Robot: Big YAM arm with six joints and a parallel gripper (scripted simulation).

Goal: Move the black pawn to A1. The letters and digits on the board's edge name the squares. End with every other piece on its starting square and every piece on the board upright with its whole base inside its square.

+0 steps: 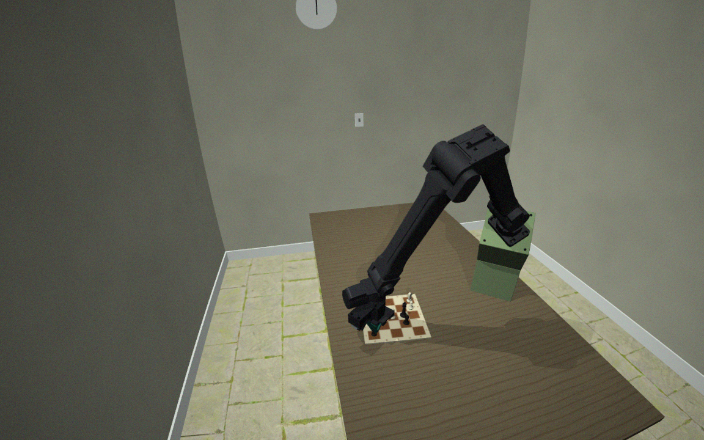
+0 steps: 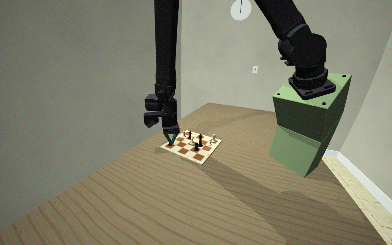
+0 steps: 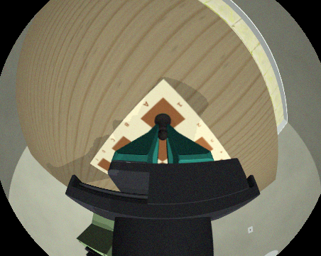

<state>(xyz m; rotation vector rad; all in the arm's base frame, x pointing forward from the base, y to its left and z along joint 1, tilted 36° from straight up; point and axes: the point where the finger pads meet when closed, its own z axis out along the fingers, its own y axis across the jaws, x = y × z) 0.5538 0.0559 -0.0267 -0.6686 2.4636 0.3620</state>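
Wood-grained and brown, the table (image 2: 130, 198) fills the foreground of the exterior view, its near stretch crossed by the arm's long shadow. Further along it lies the small chessboard (image 2: 199, 158), brown and cream squares with a pale lettered rim. Over the board's corner nearest the table's left edge, the gripper (image 2: 170, 142) points straight down, its teal fingers drawn into a narrow V and pinching the black pawn (image 3: 162, 119) by its head — in the wrist view the pawn sits low over a brown corner square, though whether its base touches the board cannot be told. Marks on the rim beside that corner are letters along one edge and numerals along the other.

Past the gripper stand the other pieces, all upright: a black piece (image 2: 196, 146) near the middle, a taller black one (image 2: 200, 140) just behind it, and a few white pieces (image 2: 213, 137) toward the far edge. To the right, a green pedestal (image 2: 337, 91) carries the arm's base. Beyond — grey walls with a round clock (image 2: 240, 9) and a small wall plate (image 2: 255, 69).
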